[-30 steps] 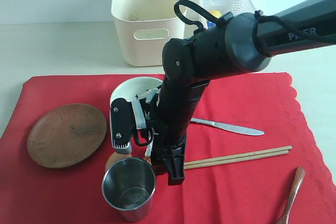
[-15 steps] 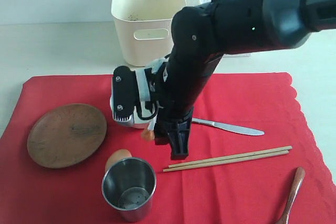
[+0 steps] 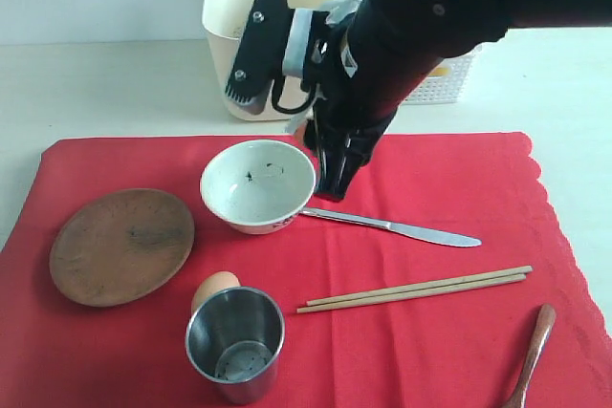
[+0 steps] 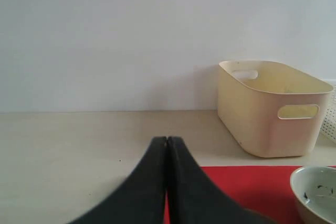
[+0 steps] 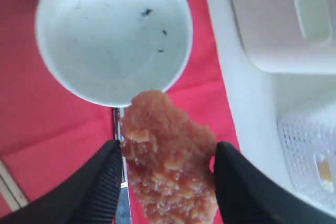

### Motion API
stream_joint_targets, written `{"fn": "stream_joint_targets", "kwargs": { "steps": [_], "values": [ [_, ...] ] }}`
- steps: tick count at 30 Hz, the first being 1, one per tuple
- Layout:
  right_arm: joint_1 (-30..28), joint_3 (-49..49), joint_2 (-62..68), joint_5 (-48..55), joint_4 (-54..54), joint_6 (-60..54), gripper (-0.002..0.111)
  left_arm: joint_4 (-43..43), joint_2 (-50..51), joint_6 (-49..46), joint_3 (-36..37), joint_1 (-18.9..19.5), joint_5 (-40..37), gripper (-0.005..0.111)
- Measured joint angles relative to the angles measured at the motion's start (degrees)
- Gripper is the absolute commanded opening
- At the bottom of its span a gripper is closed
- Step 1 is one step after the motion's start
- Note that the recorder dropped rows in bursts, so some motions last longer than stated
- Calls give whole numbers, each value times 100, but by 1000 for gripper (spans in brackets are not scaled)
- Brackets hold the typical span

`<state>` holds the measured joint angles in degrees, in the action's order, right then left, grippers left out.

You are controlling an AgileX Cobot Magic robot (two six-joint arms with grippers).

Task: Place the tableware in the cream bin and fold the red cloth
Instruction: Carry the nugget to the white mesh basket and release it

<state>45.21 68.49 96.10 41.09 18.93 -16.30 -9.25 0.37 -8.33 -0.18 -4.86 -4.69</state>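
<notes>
Right arm [image 3: 430, 35] fronts cream bin [image 3: 222, 35] (bowl [image 3: 258, 183] lies unobstructed)

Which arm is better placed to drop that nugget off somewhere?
Right. The right gripper holds the nugget, up near the cream bin and white lattice basket. The left gripper is shut, holding nothing.

Bright, even light; soft wrist-view blur

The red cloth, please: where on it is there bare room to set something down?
Bare: the wide stretch of red cloth behind the knife out to the scalloped edge, and the front patch between steel cup and wooden spoon, below the chopsticks. Crowded: bowl, plate, egg and cup cluster at left.
</notes>
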Motion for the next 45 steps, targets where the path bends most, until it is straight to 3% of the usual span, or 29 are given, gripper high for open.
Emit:
{"fn": "stream_joint_targets", "kwargs": {
  "steps": [4,9,16,18,26,41,45],
  "values": [
    [0,0,0,455,532,1447,0,0,0,0,0,0,0,2],
    [0,0,-11,1062,643,2338,0,0,0,0,0,0,0,2],
    [-13,0,-20,1037,1657,3824,0,0,0,0,0,0,0,2],
    [-273,0,-20,726,1697,4186,0,0,0,0,0,0,0,2],
    [-1505,0,-20,28,1171,4382,0,0,0,0,0,0,0,2],
    [-2495,0,687,-2966,560,4451,0,0,0,0,0,0,0,2],
    [-2677,311,1058,-3209,560,4451,0,0,0,0,0,0,0,2]
  ]
}}
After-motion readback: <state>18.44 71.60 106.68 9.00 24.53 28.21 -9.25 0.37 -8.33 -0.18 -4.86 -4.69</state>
